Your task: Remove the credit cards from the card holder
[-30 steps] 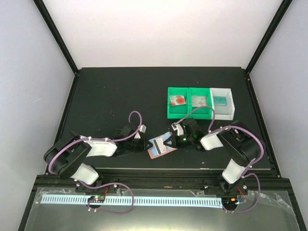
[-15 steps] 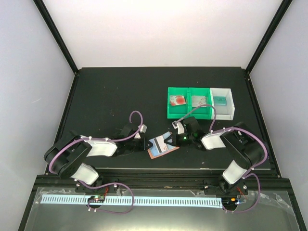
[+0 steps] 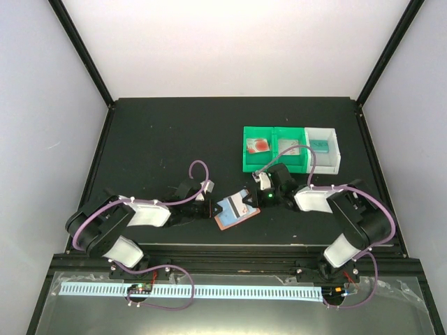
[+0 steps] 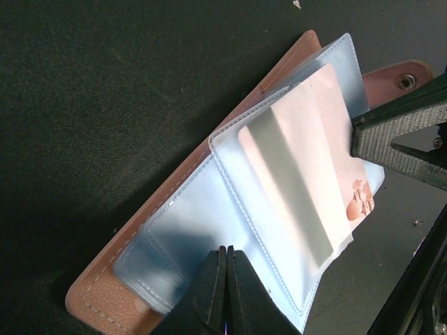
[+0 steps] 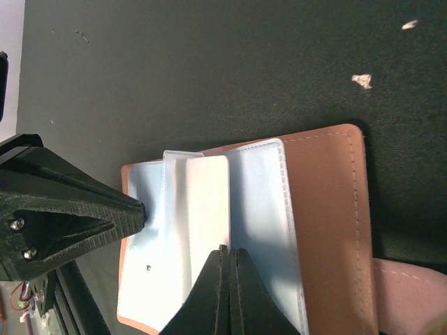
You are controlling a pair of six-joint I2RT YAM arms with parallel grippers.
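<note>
The card holder (image 3: 227, 218) lies open between the arms, salmon-pink outside (image 4: 174, 188) with pale blue-grey pockets (image 5: 262, 209). A whitish credit card (image 4: 307, 160) with a silver stripe and reddish marks sticks partway out of a pocket; in the right wrist view this card (image 5: 206, 202) shows as plain white. My right gripper (image 5: 228, 250) is shut, its tips pinching the card's edge, and its fingers (image 4: 398, 129) show at that edge in the left wrist view. My left gripper (image 4: 227, 250) is shut, its tips resting on a blue pocket at the holder's other end.
A green two-part bin (image 3: 274, 164) and a white bin (image 3: 334, 148) stand behind the right arm, each part with a card-like thing lying in it. The holder's snap tab (image 4: 398, 77) points toward the right gripper. The table's near edge (image 3: 230, 246) runs just below the holder.
My right gripper has drawn back to the right and away from the left one, and the holder has shifted slightly with it. The left gripper has stayed put.
</note>
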